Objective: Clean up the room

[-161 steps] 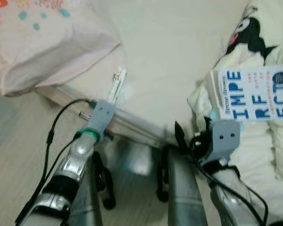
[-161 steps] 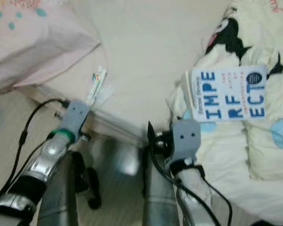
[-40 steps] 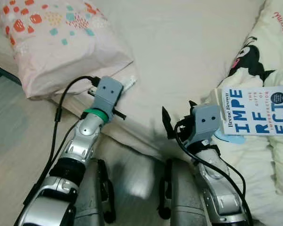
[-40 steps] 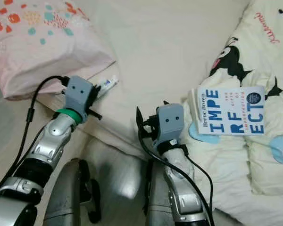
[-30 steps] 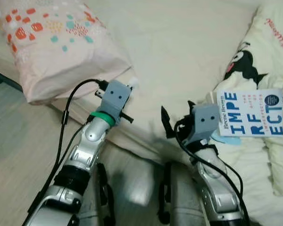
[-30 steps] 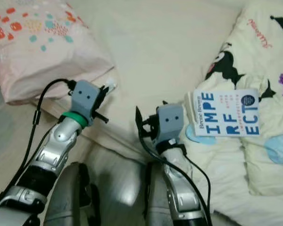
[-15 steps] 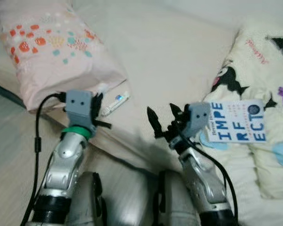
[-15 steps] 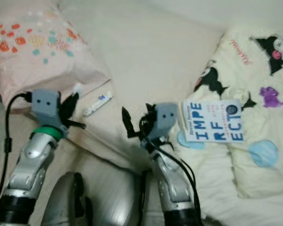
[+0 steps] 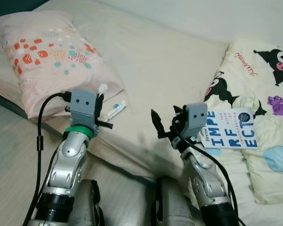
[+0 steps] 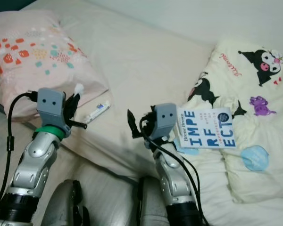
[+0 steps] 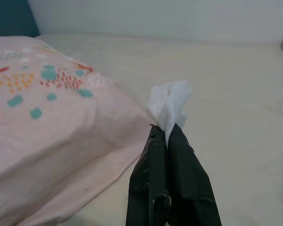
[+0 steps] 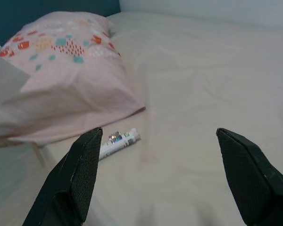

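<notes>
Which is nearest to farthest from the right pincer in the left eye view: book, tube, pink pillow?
From the right pincer:
1. book, on the cartoon quilt just to the pincer's right.
2. tube, lying on the sheet to its left, by the pillow's corner.
3. pink pillow, farther left and up toward the bed's head.

A pink pillow (image 9: 47,56) with coloured spots is lying at the head of the bed (image 9: 170,70), near its edge. A cream duvet (image 9: 269,84) printed with black cartoon figures is bunching up along the right side. Pale wooden floor (image 9: 9,160) is showing beside the bed.
</notes>
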Available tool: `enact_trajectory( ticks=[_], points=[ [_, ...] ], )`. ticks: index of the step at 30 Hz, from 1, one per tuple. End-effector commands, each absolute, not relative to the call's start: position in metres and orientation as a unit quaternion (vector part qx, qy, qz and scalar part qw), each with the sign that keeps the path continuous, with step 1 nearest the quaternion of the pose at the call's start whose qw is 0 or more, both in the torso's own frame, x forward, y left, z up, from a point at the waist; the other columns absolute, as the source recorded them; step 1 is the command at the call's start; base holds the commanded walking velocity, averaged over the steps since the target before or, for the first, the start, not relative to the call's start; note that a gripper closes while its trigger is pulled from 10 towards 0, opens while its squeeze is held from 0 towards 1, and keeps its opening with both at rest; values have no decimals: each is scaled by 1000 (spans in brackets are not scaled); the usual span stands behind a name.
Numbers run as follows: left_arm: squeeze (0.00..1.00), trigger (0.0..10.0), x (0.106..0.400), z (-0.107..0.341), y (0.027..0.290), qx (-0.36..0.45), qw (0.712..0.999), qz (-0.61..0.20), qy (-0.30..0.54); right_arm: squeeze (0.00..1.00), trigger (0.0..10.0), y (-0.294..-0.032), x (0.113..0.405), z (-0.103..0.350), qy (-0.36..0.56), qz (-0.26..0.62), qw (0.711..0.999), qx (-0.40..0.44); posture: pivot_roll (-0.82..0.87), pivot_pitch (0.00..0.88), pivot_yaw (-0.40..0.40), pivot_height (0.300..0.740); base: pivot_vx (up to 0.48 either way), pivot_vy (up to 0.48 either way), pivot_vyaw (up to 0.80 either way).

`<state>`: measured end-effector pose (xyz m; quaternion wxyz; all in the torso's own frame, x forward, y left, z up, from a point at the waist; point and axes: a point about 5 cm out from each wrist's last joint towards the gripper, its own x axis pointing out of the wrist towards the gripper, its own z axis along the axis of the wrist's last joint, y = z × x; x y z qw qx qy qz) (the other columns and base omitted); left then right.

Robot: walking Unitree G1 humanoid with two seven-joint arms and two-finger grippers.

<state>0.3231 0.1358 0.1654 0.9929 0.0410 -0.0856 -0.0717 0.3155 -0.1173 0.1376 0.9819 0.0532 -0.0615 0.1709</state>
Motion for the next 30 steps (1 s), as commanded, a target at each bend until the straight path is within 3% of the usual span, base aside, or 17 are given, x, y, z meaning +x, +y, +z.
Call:
enact_trajectory(
  ticks=[1,30],
  points=[
    [0,10000,325,166,133,45,993,-73,-86,0,10000,-118,317,139,-65,169,982,48,-16,38,1,635,0,0,0],
    [0,10000,334,171,123,42,993,-84,-76,0,10000,-123,322,136,-74,156,984,41,-19,33,9,725,0,0,0]
  ],
)
